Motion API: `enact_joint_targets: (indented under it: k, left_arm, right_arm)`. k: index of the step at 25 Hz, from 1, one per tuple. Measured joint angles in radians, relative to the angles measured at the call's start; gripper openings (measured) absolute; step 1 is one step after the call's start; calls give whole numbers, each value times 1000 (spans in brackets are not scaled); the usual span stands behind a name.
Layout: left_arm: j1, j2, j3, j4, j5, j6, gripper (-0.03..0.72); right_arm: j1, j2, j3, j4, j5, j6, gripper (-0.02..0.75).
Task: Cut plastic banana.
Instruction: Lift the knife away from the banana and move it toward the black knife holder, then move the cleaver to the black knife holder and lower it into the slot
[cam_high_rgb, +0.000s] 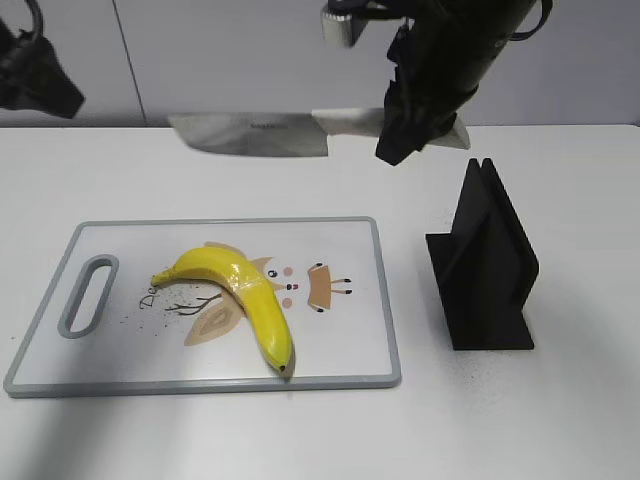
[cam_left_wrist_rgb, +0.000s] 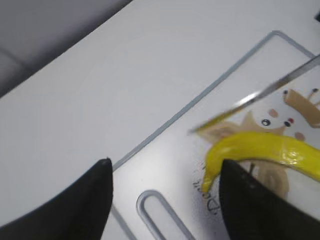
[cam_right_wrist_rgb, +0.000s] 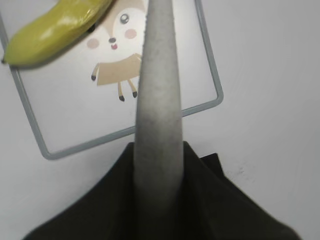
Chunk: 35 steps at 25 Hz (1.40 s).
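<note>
A yellow plastic banana (cam_high_rgb: 240, 295) lies on a white cutting board (cam_high_rgb: 120, 360) with a grey rim; it also shows in the left wrist view (cam_left_wrist_rgb: 265, 147) and the right wrist view (cam_right_wrist_rgb: 55, 27). My right gripper (cam_high_rgb: 415, 125) is shut on the grey handle (cam_right_wrist_rgb: 156, 125) of a knife and holds it high above the board's far edge, the broad blade (cam_high_rgb: 255, 135) pointing left. The blade's edge shows in the left wrist view (cam_left_wrist_rgb: 255, 97). My left gripper (cam_left_wrist_rgb: 165, 200) is open and empty above the board's handle end; its arm (cam_high_rgb: 35, 75) is at the upper left.
A black knife stand (cam_high_rgb: 485, 265) stands upright on the white table right of the board. The board has a slot handle (cam_high_rgb: 88, 295) at its left end and a printed cartoon (cam_high_rgb: 320, 285) near the middle.
</note>
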Motion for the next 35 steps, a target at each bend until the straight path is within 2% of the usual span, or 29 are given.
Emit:
enact_joint_targets:
  k: [4,6,8,12,15,18,21,25,28,35]
  left_arm:
    - [88,0,-39,201,157,-357,623]
    - [128,-2,-48,271,273,-461,618]
    - [159,-3,-49,290,384,-515,614]
    - [187,-26,-22,290,451,-542,600]
    - [187,-114,65,285,454,-545,594]
    - [187,-267,188,284,456,-547,593]
    - [187,-446,305,282,452,-547,593]
    - [187,-689,438,281,406,-547,593]
    - [187,-856,514,274,381,-547,593]
    - [187,-1201,653,274,388,-547,593]
  right_arm:
    - [0,0,-80,-10,59,336,163]
    - [0,0,-122,-10,106,421,162]
    - [0,-3,-142,-10,144,520,162]
    - [0,-32,-132,-10,165,716,162]
    - [0,-116,-47,-3,153,836,162]
    - [0,-243,93,-14,55,942,162]
    - [0,-355,235,-89,-40,1065,162]
    - [0,-454,376,-239,-68,1235,162]
    - [-1,-497,445,-285,-71,1311,162]
    - [-1,-511,536,-298,-109,1362,162]
